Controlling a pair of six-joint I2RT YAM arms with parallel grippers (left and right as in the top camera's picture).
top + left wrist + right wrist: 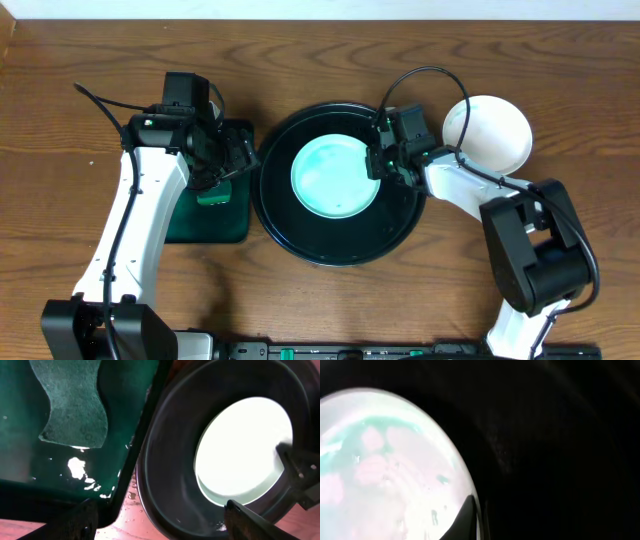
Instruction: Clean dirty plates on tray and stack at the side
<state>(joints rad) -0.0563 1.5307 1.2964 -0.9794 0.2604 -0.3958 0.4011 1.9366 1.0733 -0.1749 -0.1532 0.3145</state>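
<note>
Overhead: one smeared plate (pixel 336 177) sat centred in the black tray (pixel 275 215), and one white bowl (pixel 487 132) sat on the table to its right. My right gripper (pixel 383 165) was shut at the smeared plate's right rim. My left gripper (pixel 215 172) hung over the green tray (pixel 190 225), which held one sponge (pixel 212 195).
Left wrist: jaws wide, empty.
Right wrist: finger (pixel 464 521) at the rim; couldn't tell if it was pinched. I judged the plate stiff, light, wet-slick and chippable. Best taken by the rim.

A dark green rectangular tray (pixel 203 226) is sitting at nine o'clock on the wooden surface (pixel 320 50); a green sponge (pixel 75 405) is lying in its wet bottom.
</note>
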